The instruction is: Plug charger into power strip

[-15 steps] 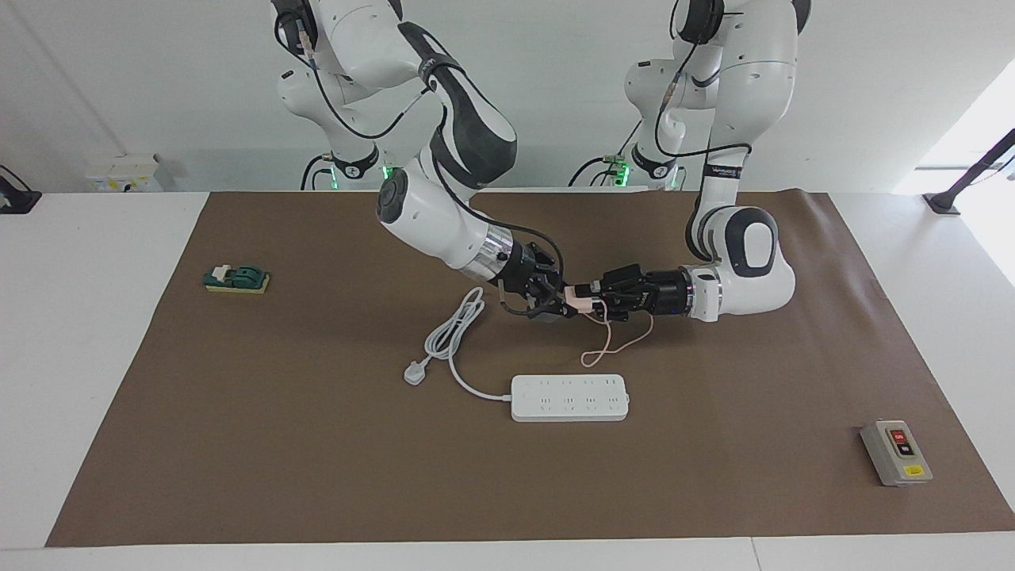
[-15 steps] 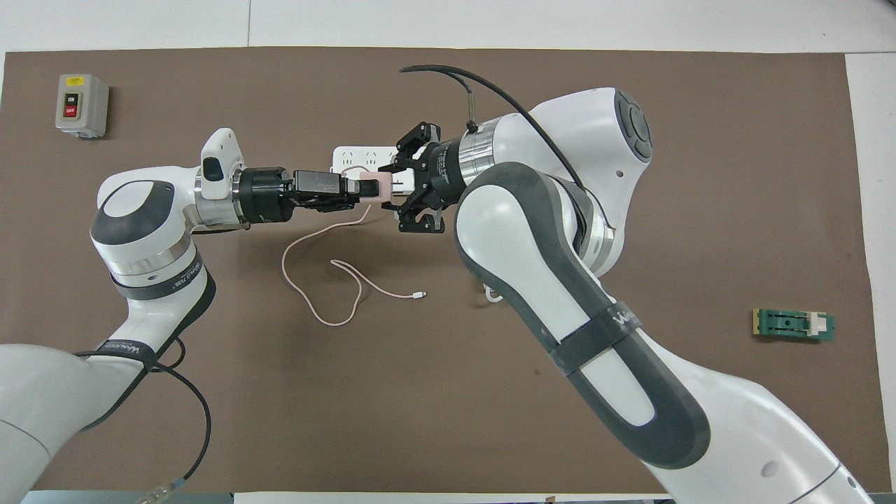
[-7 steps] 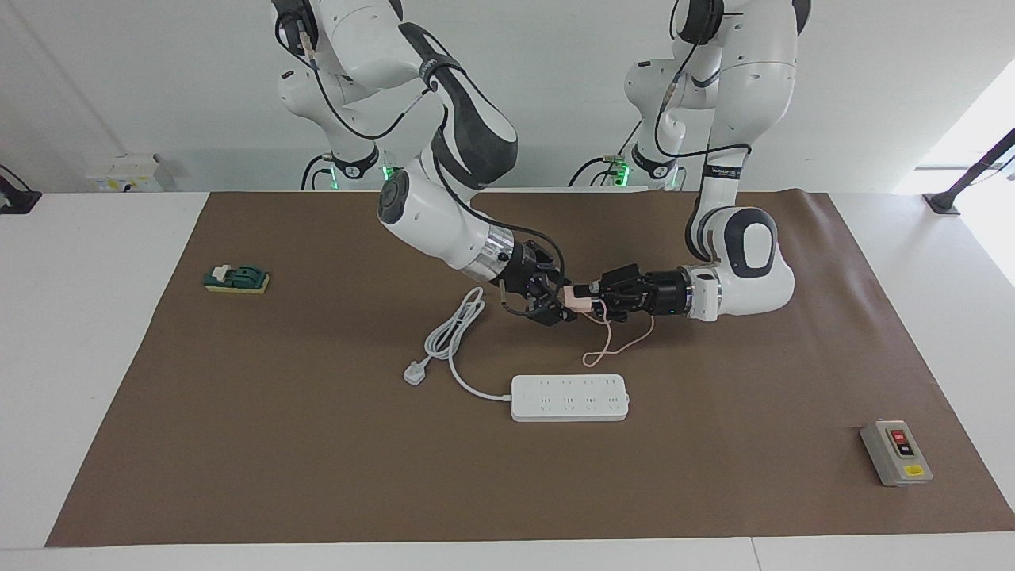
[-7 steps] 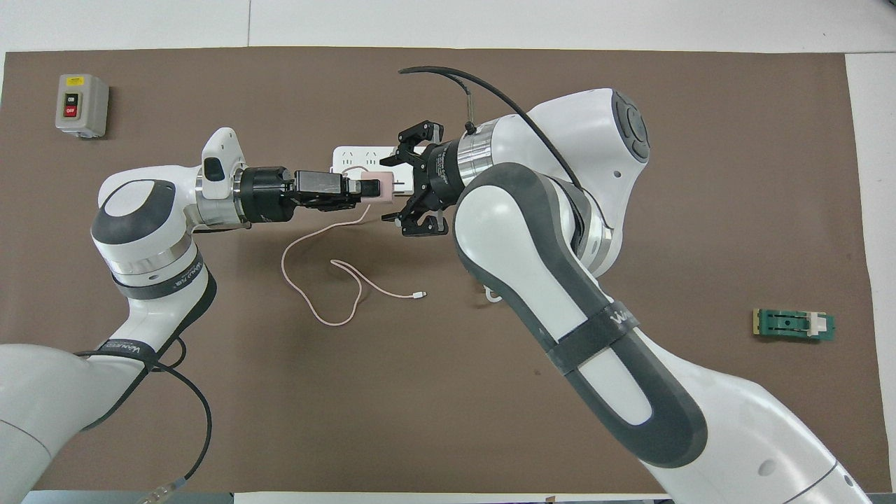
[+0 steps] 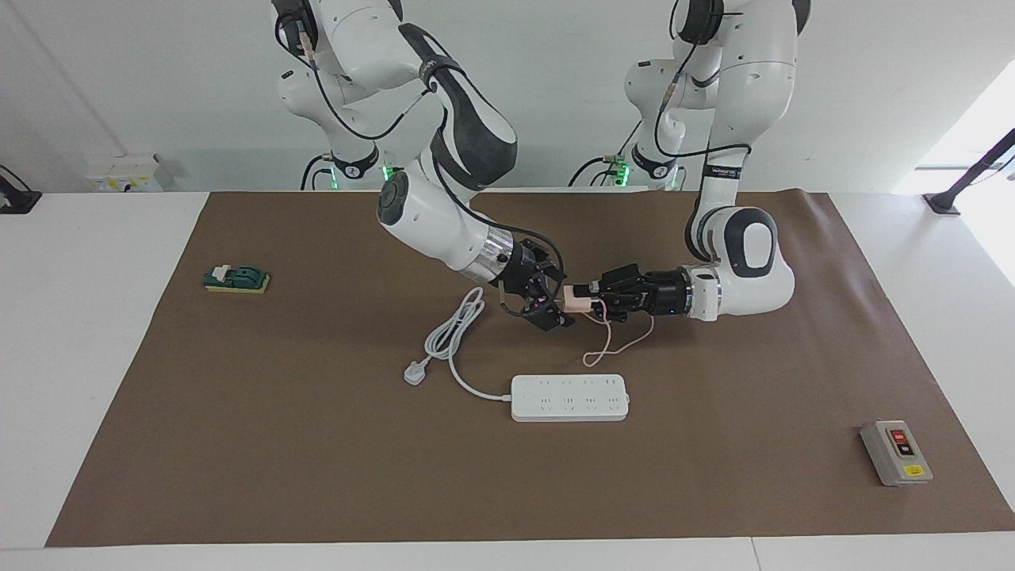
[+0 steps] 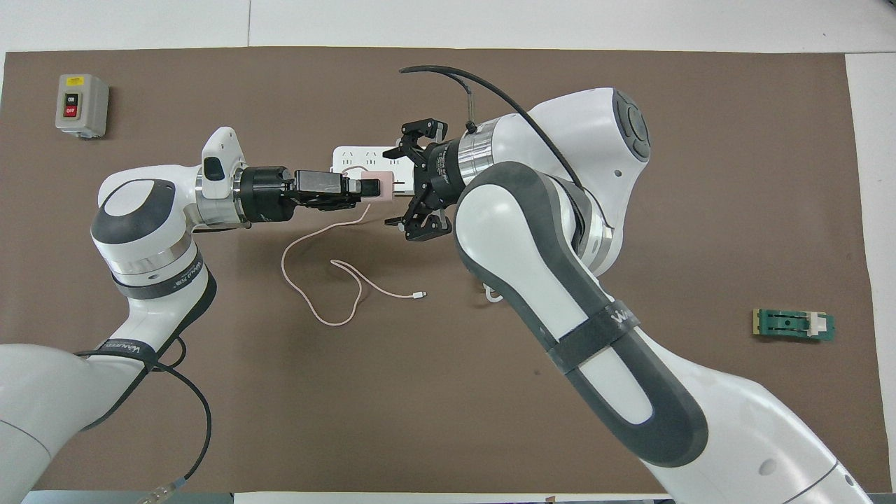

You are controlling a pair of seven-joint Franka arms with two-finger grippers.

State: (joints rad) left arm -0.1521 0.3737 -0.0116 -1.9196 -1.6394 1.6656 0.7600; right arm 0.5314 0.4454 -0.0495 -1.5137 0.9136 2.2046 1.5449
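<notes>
done: charger (image 5: 576, 298) gripped by left gripper (image 5: 593, 300), in air over mat, cable trailing down | right gripper (image 5: 555, 304) spread wide beside it | left: plug into strip (image 5: 569, 397), sockets bare

Charger (image 5: 574, 297): small pale pink cube, held up in the air over mid tabletop w/ prongs sideways. Thin pink cable (image 6: 318, 269) hangs from it, loops on the tabletop, tiny connector at its end. Power strip (image 5: 569, 397): long flat white bar, outlets up, lying flat mid tabletop, lengthwise parallel to the long edges; thick white cord coiled beside it.
</notes>
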